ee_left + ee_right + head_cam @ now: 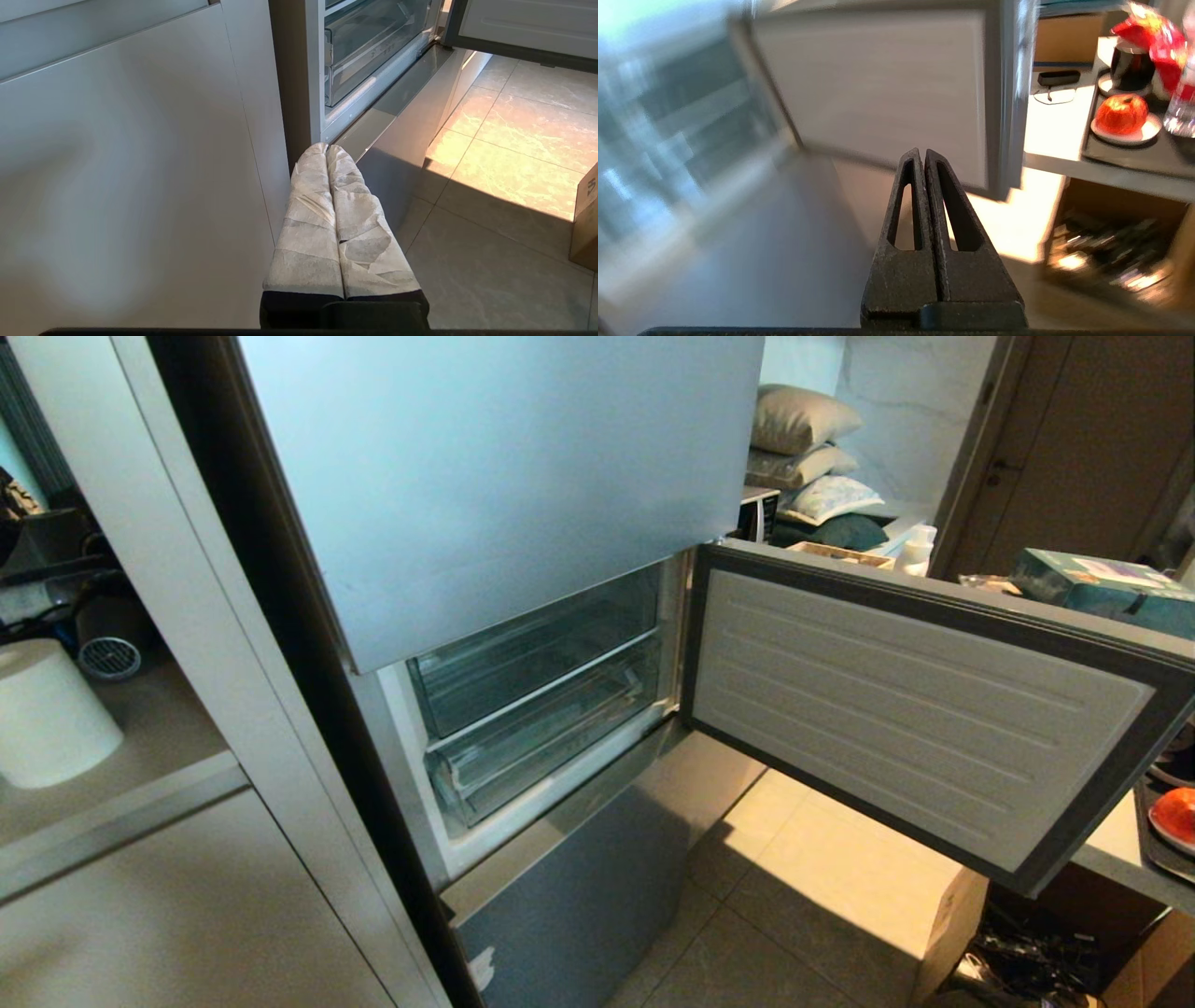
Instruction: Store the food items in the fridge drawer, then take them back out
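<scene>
The silver-blue fridge stands in the middle of the head view with its middle door swung wide open toward 3 o'clock, showing the ribbed white inner panel. Inside the open compartment two clear bins sit one above the other. The lower one is the fridge drawer; it is pushed in, and nothing can be made out inside it through its clear front. It lies a little toward 7 o'clock from the centre of the picture, with the clear-fronted compartment just above it.

One food item, a round orange-red piece, rests on a small white plate on a dark tray on the counter, beyond the far edge of the open door. In the head view the same red piece shows at the 4 o'clock edge.

Neither arm appears in the head view. The left pincer has its two white-wrapped fingers pressed together and holds nothing; it points to the lower corner of the fridge, above the tiled floor. The right pincer is also clenched with nothing between its black fingers; it points at the open door, with the counter off to one side.

A stack of pillows lies at 1 o'clock behind the fridge, and a white roll stands on a shelf at 9 o'clock.
</scene>
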